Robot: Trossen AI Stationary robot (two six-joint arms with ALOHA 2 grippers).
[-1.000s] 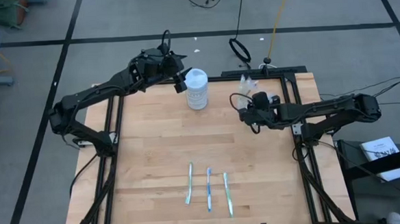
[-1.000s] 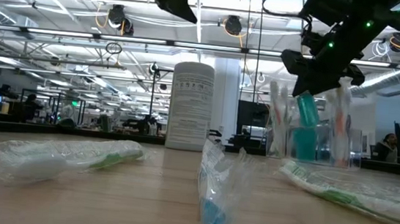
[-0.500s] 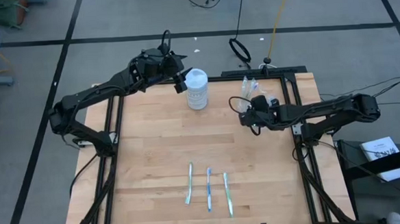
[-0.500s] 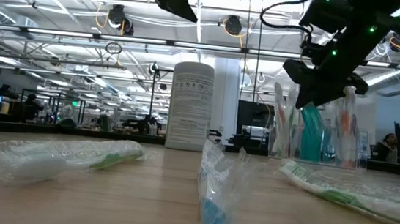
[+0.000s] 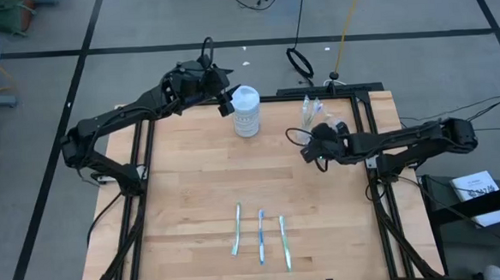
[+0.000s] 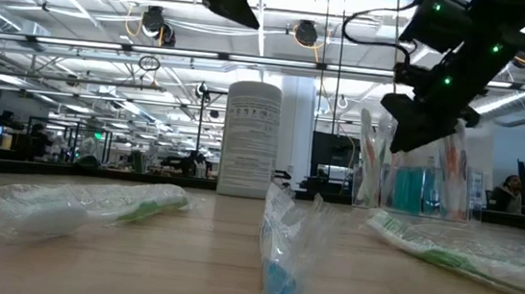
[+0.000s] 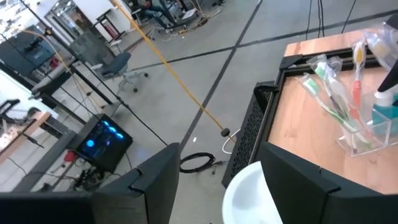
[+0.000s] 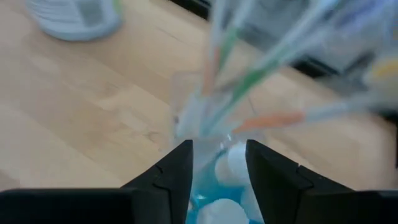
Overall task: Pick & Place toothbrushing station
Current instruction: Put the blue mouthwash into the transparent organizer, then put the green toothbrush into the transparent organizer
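Since a second ago, the right gripper [image 5: 313,147] has stayed at the cup [image 5: 312,113] and sunk a little; the teal tube it was lowering then now stands in the cup among the others. The cup sits just ahead of that gripper, near the counter's [image 5: 193,194] far right corner, with brushes [image 7: 333,93] fanning out of it and teal tubes [image 6: 402,187] upright inside. In the right wrist view the fingers [image 8: 166,174] stand slightly apart with nothing between them, the cup's tube caps showing through the gap. Three wrapped brushes [image 5: 261,235] lie side by side, well behind the gripper, by the near edge. The left gripper [image 5: 223,101] hovers just beside the top of the canister [image 5: 246,111], its jaws spread wide and empty, at the far edge of the counter.
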